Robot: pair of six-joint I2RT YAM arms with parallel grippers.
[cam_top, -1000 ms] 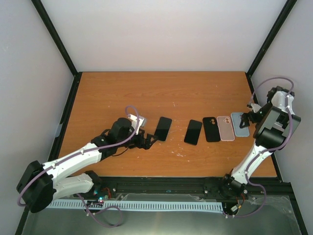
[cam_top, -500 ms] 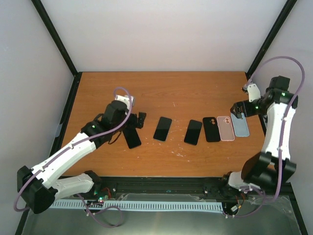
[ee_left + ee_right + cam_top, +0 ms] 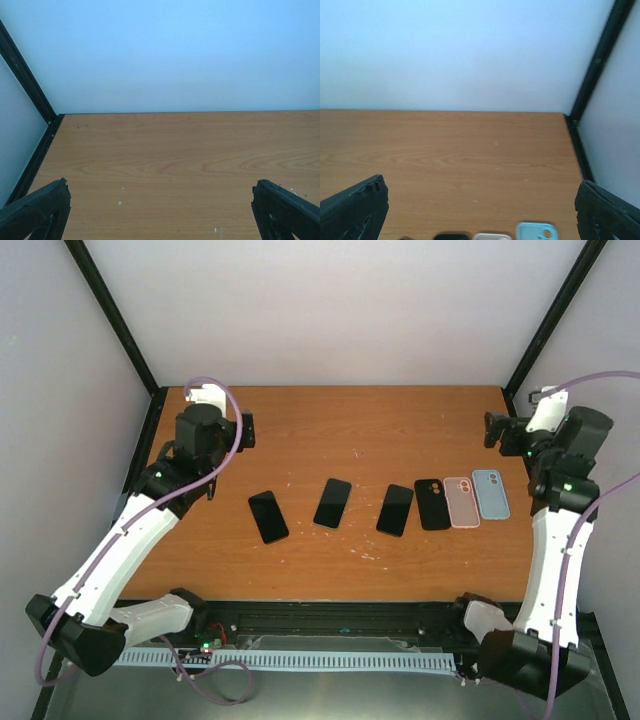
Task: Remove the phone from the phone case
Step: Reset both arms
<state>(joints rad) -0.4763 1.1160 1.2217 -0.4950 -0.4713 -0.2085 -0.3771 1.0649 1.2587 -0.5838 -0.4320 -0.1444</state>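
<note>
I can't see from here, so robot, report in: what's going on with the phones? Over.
Left fingers open, empty. Right fingers open, empty. Three phones lie bare beside three cases. Nothing in the way.

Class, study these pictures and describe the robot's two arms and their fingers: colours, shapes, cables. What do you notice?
The left arm and right arm both have white, rounded link shells joined by black cylindrical joints. A lilac cable loops loosely along each arm. The left gripper and right gripper are black, with blocky black fingers that have rough edges.
</note>
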